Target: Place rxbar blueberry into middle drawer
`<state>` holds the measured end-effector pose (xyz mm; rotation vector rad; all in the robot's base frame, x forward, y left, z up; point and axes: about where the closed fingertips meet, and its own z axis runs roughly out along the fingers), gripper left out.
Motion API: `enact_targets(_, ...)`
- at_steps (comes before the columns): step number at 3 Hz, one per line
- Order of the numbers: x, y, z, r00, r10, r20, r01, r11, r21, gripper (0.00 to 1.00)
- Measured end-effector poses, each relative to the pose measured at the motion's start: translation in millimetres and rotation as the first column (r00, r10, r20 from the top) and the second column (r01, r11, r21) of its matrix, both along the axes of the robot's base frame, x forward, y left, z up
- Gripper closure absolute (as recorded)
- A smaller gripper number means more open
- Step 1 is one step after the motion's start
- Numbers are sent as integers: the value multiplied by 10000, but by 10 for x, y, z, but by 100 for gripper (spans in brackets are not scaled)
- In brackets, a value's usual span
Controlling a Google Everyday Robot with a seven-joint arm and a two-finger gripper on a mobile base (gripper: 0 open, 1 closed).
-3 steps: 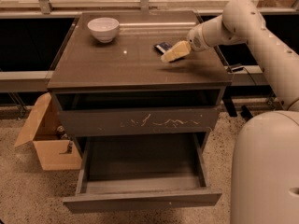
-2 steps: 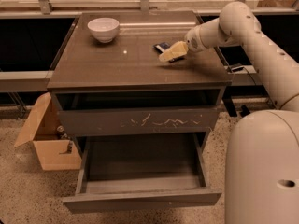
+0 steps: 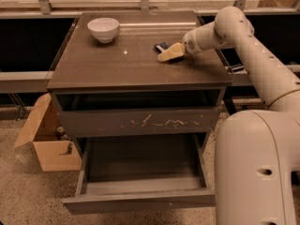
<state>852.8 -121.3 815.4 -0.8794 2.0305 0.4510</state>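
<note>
one bar, the rxbar blueberry (image 3: 161,46), was seen on the cabinet top (image 3: 117,64) just beside the gripper (image 3: 169,54), whose grip could not be told; the grasp was judged not yet made, and closure on it was called for before the open middle drawer (image 3: 140,165).

One white round bowl (image 3: 103,29), one small dark blue wrapped snack bar (image 3: 162,46) and one tan robot gripper (image 3: 169,54), just beside that bar, on one brown wooden cabinet (image 3: 117,67). Two drawers: one scratched grey drawer front (image 3: 140,122), one plain grey-brown drawer (image 3: 140,201) pulled open. One cardboard box (image 3: 49,149).
</note>
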Motion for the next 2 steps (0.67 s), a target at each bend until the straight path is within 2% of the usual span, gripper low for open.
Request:
enact_targets(1,46,12,-35,10000,-50,-84,50,10000,24,40)
enact_targets(2,45,12,38,10000,-50,-83,50,10000,23,71)
